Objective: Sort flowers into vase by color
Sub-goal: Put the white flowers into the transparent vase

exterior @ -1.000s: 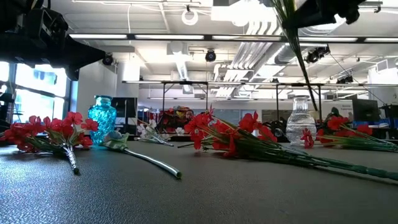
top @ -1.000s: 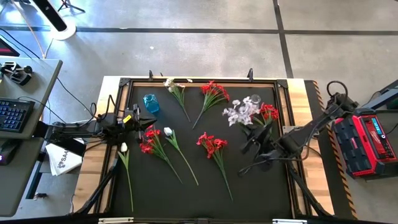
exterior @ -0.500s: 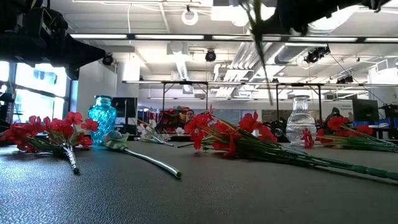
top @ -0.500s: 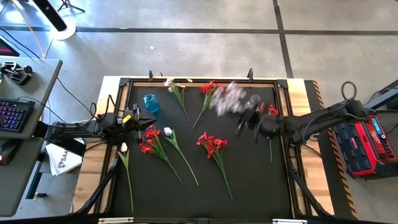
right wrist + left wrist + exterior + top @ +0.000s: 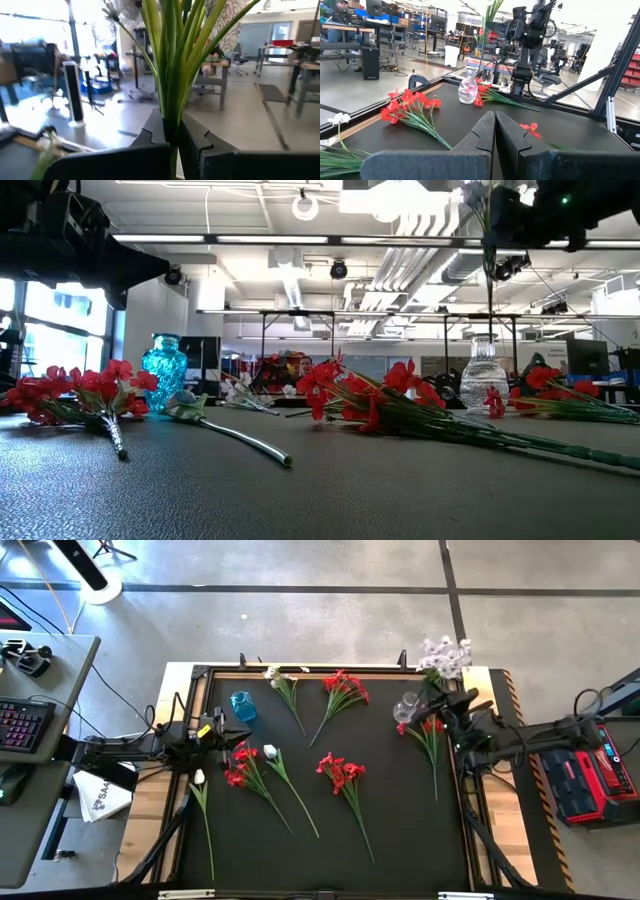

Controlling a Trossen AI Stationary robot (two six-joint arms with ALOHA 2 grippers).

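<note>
White sheet (image 5: 103,798) off the table's nine o'clock edge, dark letters starting "SAA", rest cut off, nothing else legible

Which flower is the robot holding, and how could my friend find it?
Look at the far right corner of the black table, by the clear vase. There the right gripper holds a pale flower sprig upright above the vase, jaws shut on its green stem. It is the only flower in the air.

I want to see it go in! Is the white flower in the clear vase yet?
Not yet. The right gripper holds the white flower upright above the clear vase; its stem hangs over the mouth.
</note>
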